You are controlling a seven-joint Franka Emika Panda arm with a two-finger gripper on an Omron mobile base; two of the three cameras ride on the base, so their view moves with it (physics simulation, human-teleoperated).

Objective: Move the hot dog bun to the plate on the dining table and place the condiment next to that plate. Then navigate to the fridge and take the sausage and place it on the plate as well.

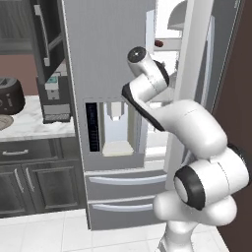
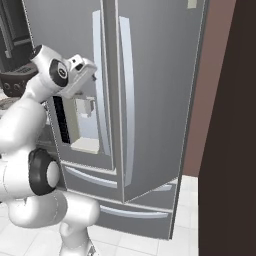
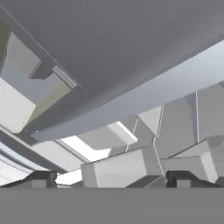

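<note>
The white robot arm with dark joints (image 1: pixel 197 142) rises from the lower right of the left base view and bends toward the upper middle of the frame, where its wrist reaches in at the gap of the tall grey stainless-steel fridge (image 1: pixel 106 59). The fridge's right door (image 1: pixel 197 74) stands ajar at the upper right of that view, showing the pale lit interior with white shelves behind it. A small dark reddish object (image 1: pixel 159 43) lies on an upper shelf in that opening, just above the wrist; it may be the sausage, but it is too small to tell for sure. In the hand view the end effector (image 3: pixel 111 179) has its two dark fingertips (image 3: pixel 41 179) set wide apart at the bottom of the frame, spread with nothing between them, and a grey door edge runs diagonally above white interior bins (image 3: pixel 118 168). In the right base view the arm sits at the left of the frame, its hand beside the long vertical fridge handles (image 2: pixel 100 80) and the recessed water dispenser (image 2: pixel 82 125). At the left of the left base view a white marble table (image 1: pixel 34 123) carries a dark rounded appliance (image 1: pixel 10 96), with dark cabinets (image 1: pixel 39 179) below.
</note>
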